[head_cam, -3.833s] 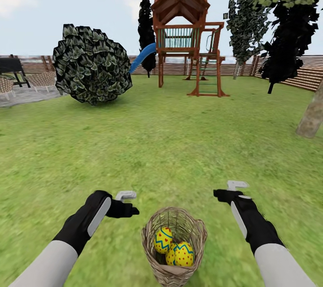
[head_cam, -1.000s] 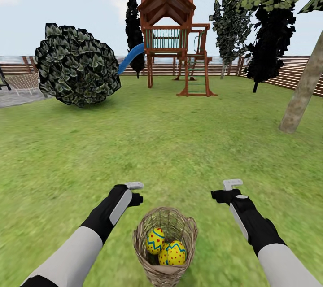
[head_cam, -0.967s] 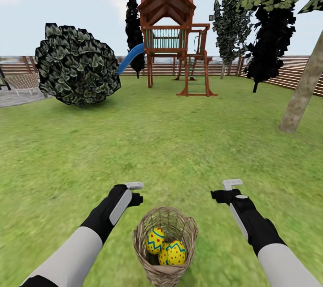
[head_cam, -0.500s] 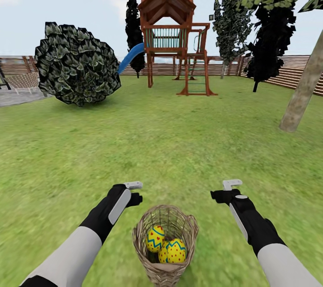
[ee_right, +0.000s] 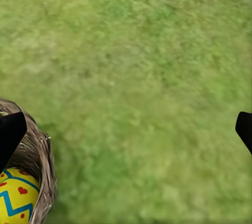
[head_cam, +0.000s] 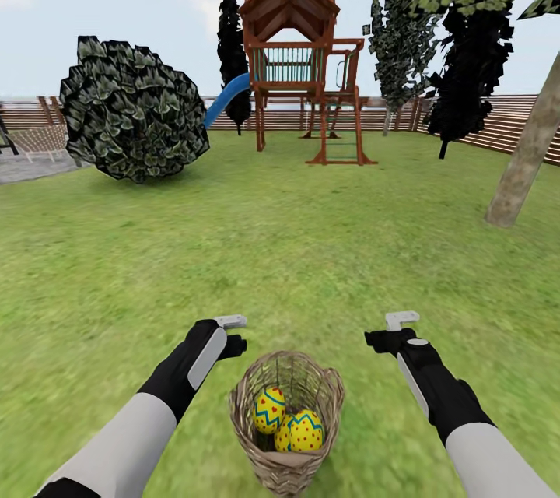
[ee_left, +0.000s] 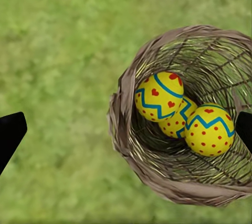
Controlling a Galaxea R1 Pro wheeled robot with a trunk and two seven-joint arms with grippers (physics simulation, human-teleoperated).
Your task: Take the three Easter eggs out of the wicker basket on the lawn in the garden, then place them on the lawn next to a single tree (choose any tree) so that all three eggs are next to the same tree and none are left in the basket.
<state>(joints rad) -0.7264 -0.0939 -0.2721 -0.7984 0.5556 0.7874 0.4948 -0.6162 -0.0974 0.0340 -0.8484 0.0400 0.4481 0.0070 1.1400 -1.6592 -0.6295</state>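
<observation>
A broad patchy green lawn (head_cam: 295,249) is bounded by a brown slatted fence (head_cam: 513,132). A round brown wicker basket (head_cam: 286,420) holding three yellow dotted eggs (ee_left: 176,114) is set on it. The left gripper (ee_left: 126,129) and right gripper (ee_right: 126,129) are spread wide, empty.

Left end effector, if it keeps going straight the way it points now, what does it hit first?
Probably the wicker basket: its near rim and the Easter eggs lie ahead of the left end effector, with lawn beside. Depth is unclear.

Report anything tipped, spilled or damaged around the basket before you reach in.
Nothing stands out. The wicker basket stands upright on the lawn with all three Easter eggs inside, none on the grass.
</observation>
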